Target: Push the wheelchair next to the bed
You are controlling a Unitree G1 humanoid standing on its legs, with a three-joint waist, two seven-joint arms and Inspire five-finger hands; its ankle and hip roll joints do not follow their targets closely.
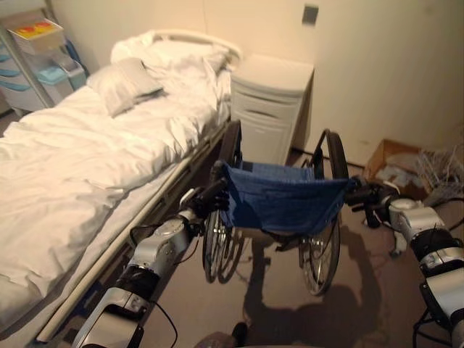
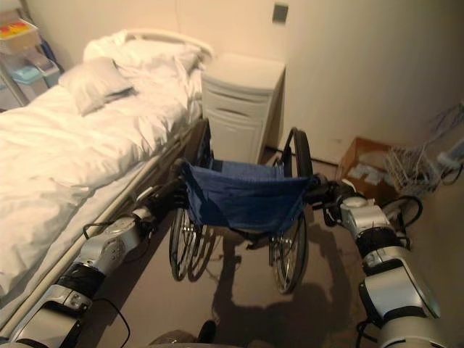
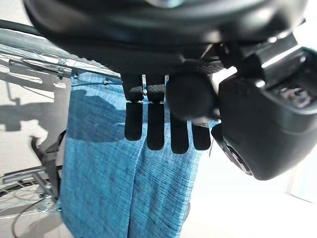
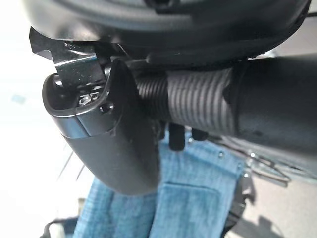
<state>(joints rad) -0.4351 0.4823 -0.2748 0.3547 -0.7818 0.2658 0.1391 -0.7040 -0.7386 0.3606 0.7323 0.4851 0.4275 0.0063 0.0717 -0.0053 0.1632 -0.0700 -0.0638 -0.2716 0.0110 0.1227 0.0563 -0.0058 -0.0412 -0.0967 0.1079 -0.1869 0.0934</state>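
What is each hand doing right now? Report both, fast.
Left hand: shut on the wheelchair's left push handle.
Right hand: shut on the wheelchair's right push handle.

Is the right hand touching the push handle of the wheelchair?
Touching. In the right wrist view the right hand is wrapped round the ribbed push handle of the wheelchair, with no gap between them.
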